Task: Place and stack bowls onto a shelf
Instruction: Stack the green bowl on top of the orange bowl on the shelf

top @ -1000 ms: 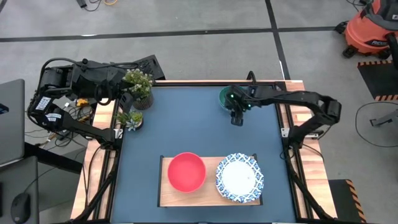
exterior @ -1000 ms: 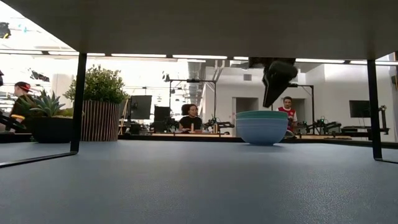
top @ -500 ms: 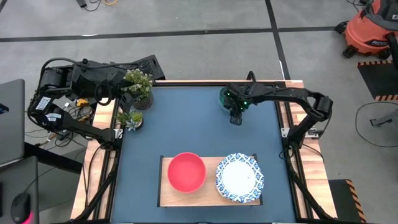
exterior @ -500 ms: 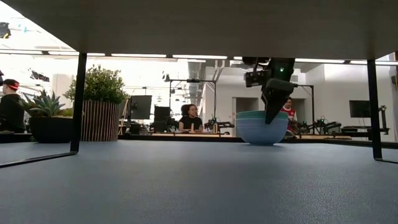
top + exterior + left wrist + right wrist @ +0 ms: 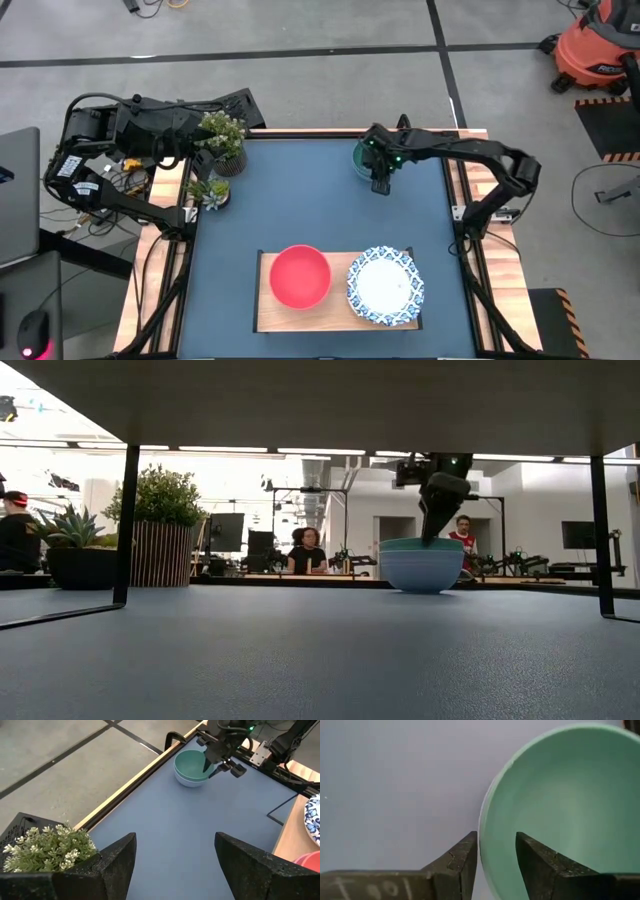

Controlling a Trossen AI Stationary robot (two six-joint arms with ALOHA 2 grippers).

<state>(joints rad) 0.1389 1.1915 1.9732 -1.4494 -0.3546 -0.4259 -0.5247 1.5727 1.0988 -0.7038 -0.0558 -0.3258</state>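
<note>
A green bowl (image 5: 362,155) stands at the blue table's far right part; it also shows in the low view (image 5: 420,565) and the left wrist view (image 5: 192,766). My right gripper (image 5: 376,172) is open and points down at the bowl's near rim, one finger inside and one outside (image 5: 495,857). On the light-wood shelf (image 5: 264,312) at the near edge sit a pink-red bowl (image 5: 300,276) and a stack of blue-patterned white plates (image 5: 386,285). My left gripper (image 5: 175,865) is open and empty at the far left corner. My right gripper's fingers stand on either side of the green bowl's rim (image 5: 481,827), one finger (image 5: 535,860) inside the bowl and one (image 5: 462,862) outside, coming from above. I cannot tell whether either finger touches the rim. The bowl rests in a blue bowl on the table.
Two small potted plants (image 5: 222,135) (image 5: 210,190) stand at the table's far left corner by my left arm. Wooden side strips and black frame posts (image 5: 126,525) run along the table's edges. Bare blue table (image 5: 300,200) lies between the green bowl and the shelf.
My right gripper has gone a little toward the table's far edge, from just in front of the green bowl onto its near rim, which now stands between its fingers. The bowl has stayed in place.
</note>
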